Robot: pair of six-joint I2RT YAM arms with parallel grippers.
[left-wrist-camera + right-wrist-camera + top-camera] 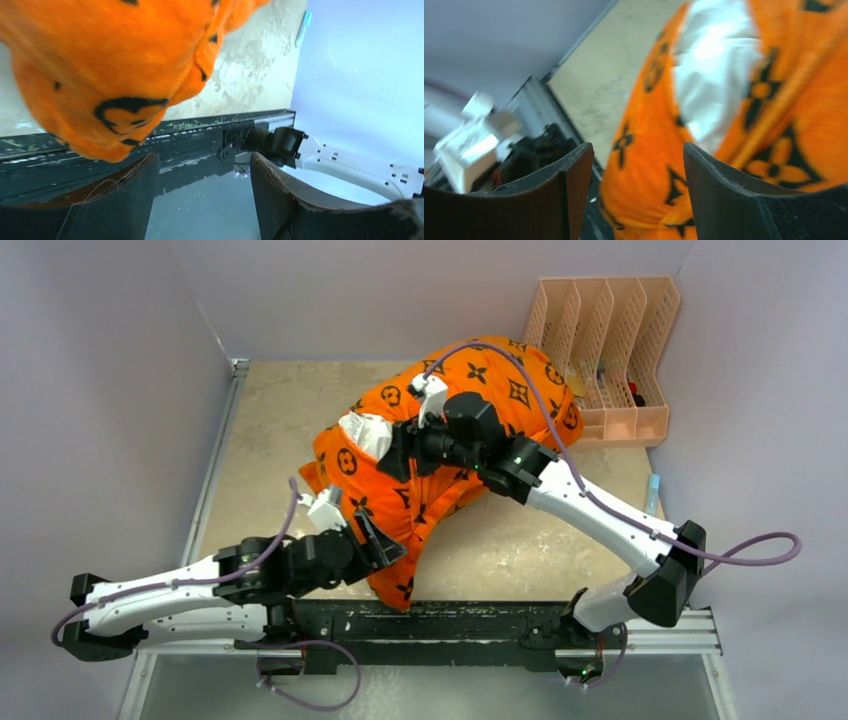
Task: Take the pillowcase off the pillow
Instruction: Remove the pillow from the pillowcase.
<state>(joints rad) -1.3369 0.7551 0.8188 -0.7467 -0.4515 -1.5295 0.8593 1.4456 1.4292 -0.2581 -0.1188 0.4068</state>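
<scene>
While looking down from above, finding the pillowcase (pixel 500 380) heaped on the desk (pixel 270 430) from centre out to one o'clock, and sagging one fold over the black rail (pixel 480 620) at six o'clock. Seeing only a white corner of the pillow (pixel 365 432) poking out at ten o'clock of the heap, so judging the stripping as barely begun.

Finding the left hand (pixel 385 545) hovering by the low fold at seven o'clock of the heap, fingers standing apart and gripping nothing, with fabric hanging just above them in the wrist view. Finding the right hand (pixel 398 452) lying over the heap's centre and pointing at nine o'clock toward the white corner, fingers likewise spread with nothing between them.

Fearing, with neither hand holding anything, the overhanging fold dragging more plush off the near edge at six o'clock. Fearing too a fresh pinch at the opening catching cushion and cover together, so hauling both along instead of parting them. Also expecting any shove toward one o'clock to be crowding the heap against the peach file rack (pixel 610 350).

Reading no brand, label or lettering anywhere. Making out only black flower, star and ring motifs on the orange plush, spelling nothing. Failing to resolve the small items in the rack.
</scene>
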